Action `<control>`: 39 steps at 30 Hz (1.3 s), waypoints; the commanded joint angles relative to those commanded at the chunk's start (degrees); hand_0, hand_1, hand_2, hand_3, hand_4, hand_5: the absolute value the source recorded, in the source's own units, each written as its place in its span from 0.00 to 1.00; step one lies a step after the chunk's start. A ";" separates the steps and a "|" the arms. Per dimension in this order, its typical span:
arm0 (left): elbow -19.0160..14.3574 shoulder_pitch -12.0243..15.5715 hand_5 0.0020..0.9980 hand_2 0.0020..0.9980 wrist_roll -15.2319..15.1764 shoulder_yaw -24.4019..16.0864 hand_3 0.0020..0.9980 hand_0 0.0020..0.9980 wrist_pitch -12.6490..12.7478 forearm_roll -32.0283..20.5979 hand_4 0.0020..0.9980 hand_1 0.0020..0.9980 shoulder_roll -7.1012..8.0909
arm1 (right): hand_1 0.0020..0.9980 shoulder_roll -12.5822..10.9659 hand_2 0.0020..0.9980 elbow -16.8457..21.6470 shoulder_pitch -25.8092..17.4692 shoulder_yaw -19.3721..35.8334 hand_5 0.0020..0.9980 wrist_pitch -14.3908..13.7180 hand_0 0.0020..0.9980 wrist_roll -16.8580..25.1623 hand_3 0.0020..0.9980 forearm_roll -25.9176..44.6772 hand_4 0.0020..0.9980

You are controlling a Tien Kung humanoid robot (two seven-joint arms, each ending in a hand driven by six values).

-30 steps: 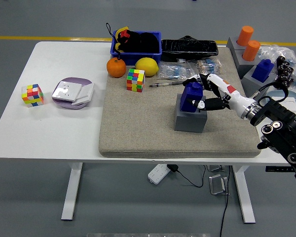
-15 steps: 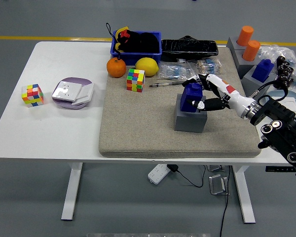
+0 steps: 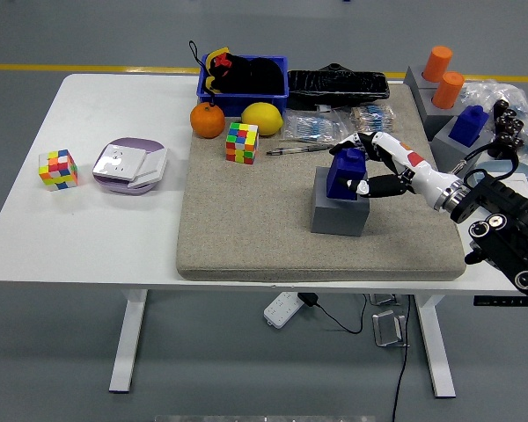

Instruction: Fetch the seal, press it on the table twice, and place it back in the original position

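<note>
A blue seal (image 3: 343, 173) stands in the top of a grey block holder (image 3: 339, 212) on the beige mat (image 3: 246, 237). My right hand (image 3: 367, 165) comes in from the right edge and is curled around the seal, white fingers over its top and thumb at its right side. The seal looks tilted slightly and still sits in the holder. My left arm does not appear in the head view.
On the mat lie a Rubik's cube (image 3: 242, 142), an orange (image 3: 208, 120), a lemon (image 3: 262, 117), a pen (image 3: 299, 149) and plastic packets. A blue bin (image 3: 243, 76) stands behind. At the right, a second blue seal (image 3: 469, 125) and orange cylinders (image 3: 442, 75). Left: another cube (image 3: 57, 169), purple plate (image 3: 129, 164).
My right hand and the seal have shifted very slightly to the right; the grip stays the same. Nothing else on the table has moved.
</note>
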 joint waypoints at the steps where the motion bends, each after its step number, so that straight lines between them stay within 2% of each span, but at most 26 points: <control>1: 0.00 0.02 0.42 0.80 0.01 0.02 0.86 0.82 -0.02 0.01 0.83 0.82 0.00 | 0.47 -0.01 0.47 0.03 0.00 -0.06 0.00 0.00 0.56 0.02 0.59 -0.03 0.52; 39: -0.02 -0.03 0.42 0.80 -0.04 -0.13 0.86 0.82 -0.16 0.21 0.83 0.82 -0.11 | 0.46 -0.49 0.47 -0.87 0.82 -0.75 0.00 -0.16 0.56 1.05 0.59 -2.43 0.52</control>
